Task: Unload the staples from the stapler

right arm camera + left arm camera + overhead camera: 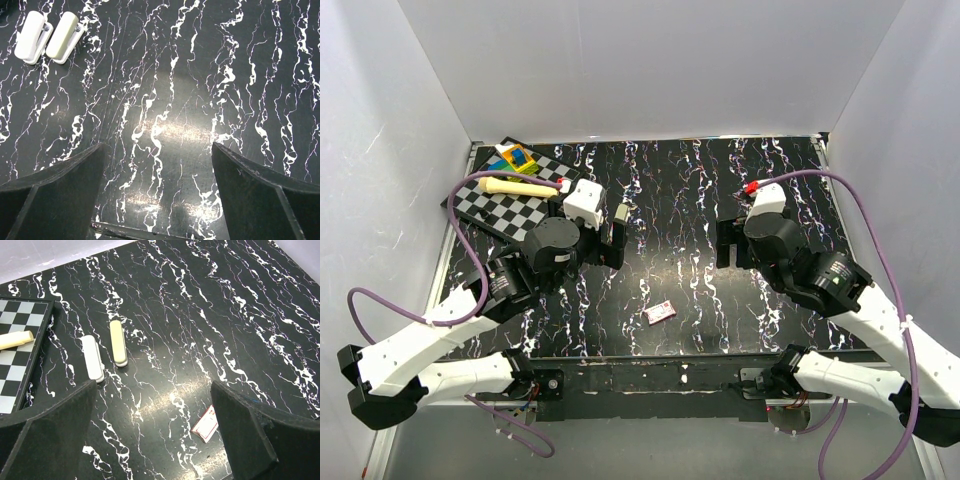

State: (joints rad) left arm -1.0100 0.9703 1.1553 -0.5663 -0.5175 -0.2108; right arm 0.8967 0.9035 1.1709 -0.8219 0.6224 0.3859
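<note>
The stapler (92,358) is a slim white bar lying flat on the black marbled table, also seen far off in the right wrist view (30,30). A cream bar of the same shape (118,343) lies right beside it, parallel (62,30). I cannot pick either out in the top view. My left gripper (154,390) is open and empty, above the table, with the stapler just beyond its left finger (55,425). My right gripper (158,150) is open and empty over bare table, far from both bars. In the top view the left gripper (613,240) and the right gripper (725,243) face each other.
A small red-and-white box (660,313) lies near the table's front, by my left gripper's right finger (205,424). A checkerboard (510,205) with a cream stick (518,187) and coloured pieces lies at the back left (20,360). White walls enclose the table.
</note>
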